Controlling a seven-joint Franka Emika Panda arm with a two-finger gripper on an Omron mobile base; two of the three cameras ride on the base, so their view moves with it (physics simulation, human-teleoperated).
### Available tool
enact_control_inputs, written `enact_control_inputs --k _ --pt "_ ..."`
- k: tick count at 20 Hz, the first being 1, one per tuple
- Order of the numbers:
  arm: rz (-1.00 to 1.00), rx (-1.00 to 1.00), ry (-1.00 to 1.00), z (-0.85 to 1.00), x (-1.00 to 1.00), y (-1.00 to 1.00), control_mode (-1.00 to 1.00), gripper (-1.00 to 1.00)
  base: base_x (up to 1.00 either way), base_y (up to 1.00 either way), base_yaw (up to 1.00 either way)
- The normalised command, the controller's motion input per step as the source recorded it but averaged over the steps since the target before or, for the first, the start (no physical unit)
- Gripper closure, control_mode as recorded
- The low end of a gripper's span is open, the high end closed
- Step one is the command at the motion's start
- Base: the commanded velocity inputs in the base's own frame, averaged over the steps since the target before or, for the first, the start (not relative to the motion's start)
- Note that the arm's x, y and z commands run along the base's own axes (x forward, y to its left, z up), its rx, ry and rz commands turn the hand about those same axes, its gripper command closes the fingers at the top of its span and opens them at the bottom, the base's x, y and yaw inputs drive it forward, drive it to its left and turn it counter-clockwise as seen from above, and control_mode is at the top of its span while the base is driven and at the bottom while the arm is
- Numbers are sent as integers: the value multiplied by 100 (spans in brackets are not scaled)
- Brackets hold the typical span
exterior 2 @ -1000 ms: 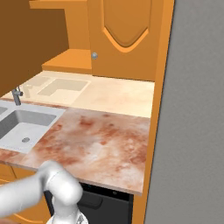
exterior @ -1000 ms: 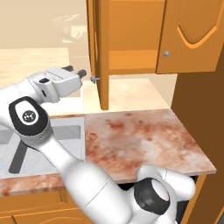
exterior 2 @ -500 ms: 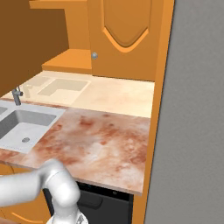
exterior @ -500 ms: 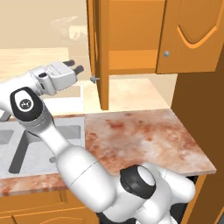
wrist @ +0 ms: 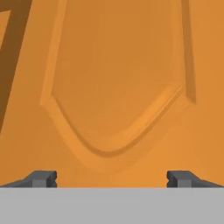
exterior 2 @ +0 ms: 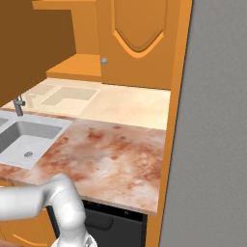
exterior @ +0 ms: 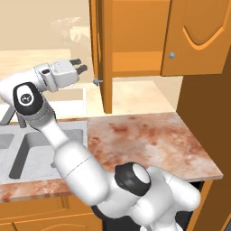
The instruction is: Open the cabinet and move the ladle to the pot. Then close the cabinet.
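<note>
Just ahead of the gripper [exterior: 79,64], its fingers spread apart, the cabinet [exterior: 102,54] door is seen swung open.

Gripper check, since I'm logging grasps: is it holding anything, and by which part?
Nothing is held. The gripper stands open and empty, its dark fingertips spread before the open orange-brown arched-panel cabinet door.

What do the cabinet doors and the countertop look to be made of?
Cabinet: apparently wood, smooth orange-brown painted or lacquered finish, arched raised panel, round silvery knob that looks metal. Countertop: looks like polished stone, mottled reddish-beige pattern, possibly a laminate imitation.
</note>
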Motion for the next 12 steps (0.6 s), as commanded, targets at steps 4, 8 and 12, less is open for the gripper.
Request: enact_control_inputs --k 4,8,12 --pt "0 1 0 2 10 -39 -100 -100 0 0 0" --pt "0 1 0 3 1 -48 -100 -100 0 0 0" --pt "1 0 0 3 0 -55 -100 -100 0 0 0"
